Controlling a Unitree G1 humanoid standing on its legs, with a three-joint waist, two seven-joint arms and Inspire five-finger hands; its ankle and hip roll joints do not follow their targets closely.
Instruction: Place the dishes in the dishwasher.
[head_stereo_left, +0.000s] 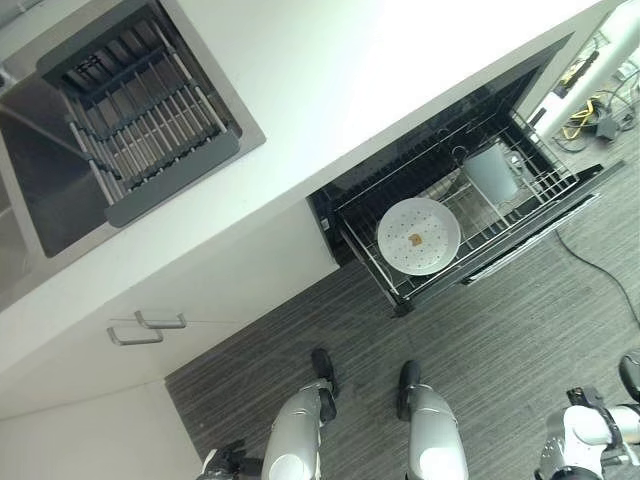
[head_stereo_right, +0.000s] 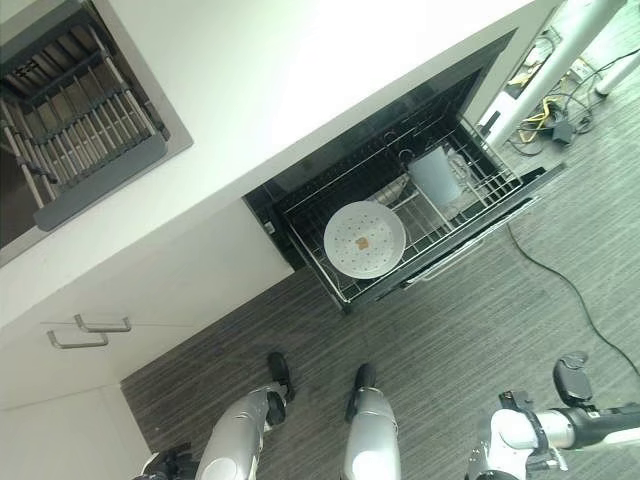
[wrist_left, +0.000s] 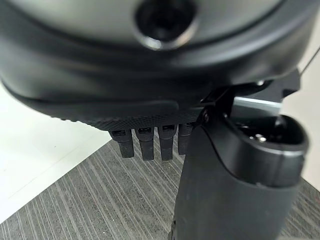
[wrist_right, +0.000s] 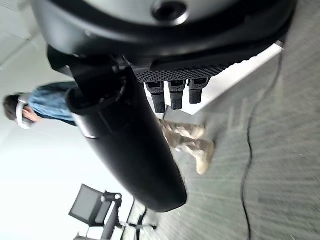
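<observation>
The dishwasher (head_stereo_left: 345, 205) stands open under the white counter, its wire rack (head_stereo_left: 530, 205) pulled out over the floor. A white round plate (head_stereo_left: 418, 236) with a small brown spot lies in the rack's front part. A grey metal cup (head_stereo_left: 490, 170) stands further back in the same rack. My left hand (wrist_left: 150, 142) hangs low over the striped grey floor, fingers straight, holding nothing. My right hand (wrist_right: 175, 92) is raised, pointing level out to the right, fingers straight and empty. Both hands are well away from the rack.
A sink (head_stereo_left: 40, 190) holding a dark dish rack (head_stereo_left: 140, 110) is set in the counter at the upper left. Cabinet handles (head_stereo_left: 150, 325) show below it. Cables (head_stereo_left: 595, 110) lie beyond the dishwasher. A person (wrist_right: 47, 105) stands off to my right, near an office chair (wrist_right: 95, 210).
</observation>
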